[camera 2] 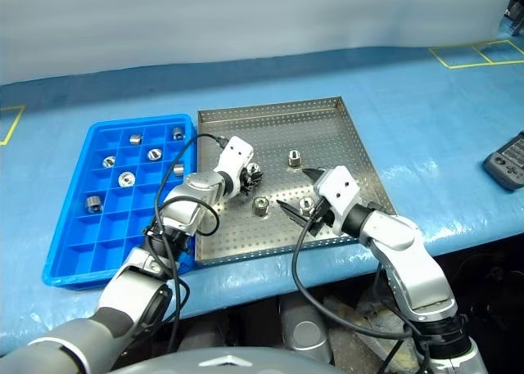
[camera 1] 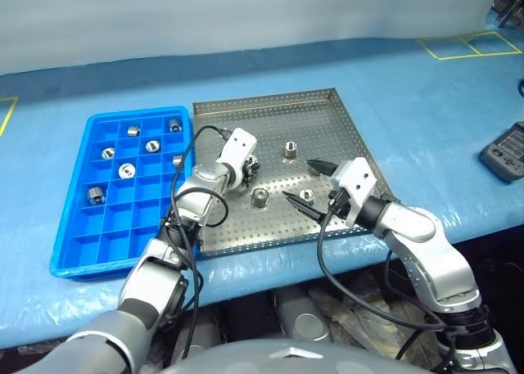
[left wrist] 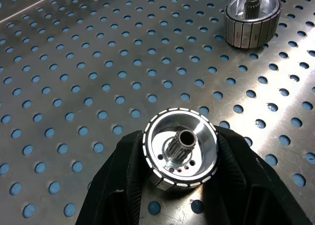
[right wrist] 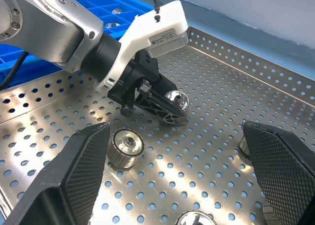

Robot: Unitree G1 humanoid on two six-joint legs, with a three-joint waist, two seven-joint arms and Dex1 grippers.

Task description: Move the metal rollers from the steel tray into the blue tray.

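I have the left gripper (left wrist: 179, 185) clamped on one of the metal rollers (left wrist: 180, 153), which sits between its black fingers (left wrist: 118, 185) right at the perforated floor of the steel tray (camera 1: 327, 112), near the tray's middle. My right gripper (camera 1: 311, 182) hovers with its jaws spread wide and nothing in them over the tray's right half, with loose rollers (camera 1: 259, 198) beside it. Seven rollers (camera 1: 125, 170) already lie in separate compartments of the blue tray (camera 1: 70, 243), which sits just left of the steel one.
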